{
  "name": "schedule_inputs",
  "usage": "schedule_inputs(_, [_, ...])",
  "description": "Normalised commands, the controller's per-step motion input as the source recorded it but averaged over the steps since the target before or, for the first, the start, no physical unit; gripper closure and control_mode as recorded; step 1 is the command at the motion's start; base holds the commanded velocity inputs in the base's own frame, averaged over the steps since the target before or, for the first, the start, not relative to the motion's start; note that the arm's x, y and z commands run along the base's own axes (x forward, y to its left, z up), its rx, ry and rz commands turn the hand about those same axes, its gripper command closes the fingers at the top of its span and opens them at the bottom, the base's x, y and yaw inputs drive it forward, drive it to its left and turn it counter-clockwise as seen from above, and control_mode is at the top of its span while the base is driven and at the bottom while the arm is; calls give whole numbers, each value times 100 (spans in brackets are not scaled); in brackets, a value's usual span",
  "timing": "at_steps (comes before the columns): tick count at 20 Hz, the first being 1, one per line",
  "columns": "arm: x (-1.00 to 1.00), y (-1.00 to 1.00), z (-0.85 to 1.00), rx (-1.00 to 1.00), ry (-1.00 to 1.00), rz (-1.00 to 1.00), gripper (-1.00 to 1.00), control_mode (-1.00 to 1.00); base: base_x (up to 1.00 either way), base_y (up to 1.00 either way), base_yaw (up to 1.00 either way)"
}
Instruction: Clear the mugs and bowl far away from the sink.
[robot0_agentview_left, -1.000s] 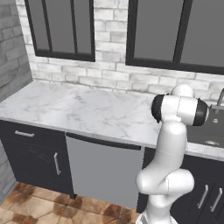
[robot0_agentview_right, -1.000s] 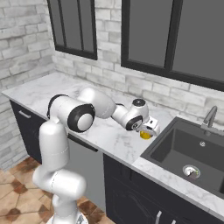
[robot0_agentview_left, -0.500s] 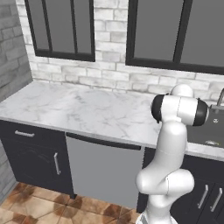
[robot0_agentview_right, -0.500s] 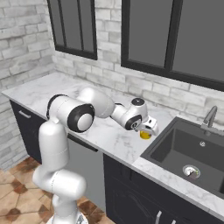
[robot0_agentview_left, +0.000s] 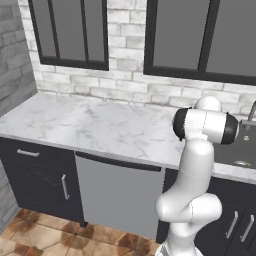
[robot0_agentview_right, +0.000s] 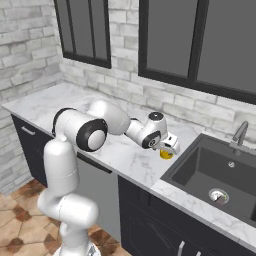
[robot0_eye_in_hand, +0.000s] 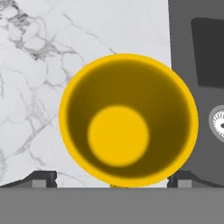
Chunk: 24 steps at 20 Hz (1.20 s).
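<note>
The gripper (robot0_agentview_right: 167, 151) hangs over the yellow mug (robot0_agentview_right: 165, 154), which stands upright on the marble bench (robot0_agentview_right: 115, 145) at its right end, just beside the left rim of the black sink (robot0_agentview_right: 220, 172). Against the pictures of half a second and a second ago, the hand sits a touch farther left, away from the sink; the mug itself has not shifted on the bench, and the base cameras show the same scene as before.

In the hand view the yellow mug (robot0_eye_in_hand: 128, 120) is seen straight down its mouth, its rim a full ring with the flat yellow floor inside. The two dark fingertips (robot0_eye_in_hand: 41, 178) stand one at each side of the rim, outside it, so the claw is spread wide apart around the mug and not yet pressed on it. I cannot tell whether the tips touch the wall.

Farther on, the sink (robot0_eye_in_hand: 197, 57) lies past the bench edge, its round metal drain (robot0_agentview_right: 219, 196) on the basin floor and the slim grey faucet (robot0_agentview_right: 240, 134) at its back edge.

In the left base view the arm (robot0_agentview_left: 197, 165) rises before the bench (robot0_agentview_left: 95, 125).
</note>
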Motion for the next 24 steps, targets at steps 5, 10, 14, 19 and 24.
schedule_inputs(5, [0,0,0,0,0,0,-100,-100,0,0,0])
schedule_inputs(10, [0,0,0,0,0,0,100,-100,0,0,0])
schedule_inputs(14, [0,0,0,0,0,0,100,-100,0,0,0])
schedule_inputs(19, [-9,0,8,0,-4,0,100,-100,0,0,0])
schedule_inputs(24, [-50,0,69,0,-27,2,100,-100,0,0,0])
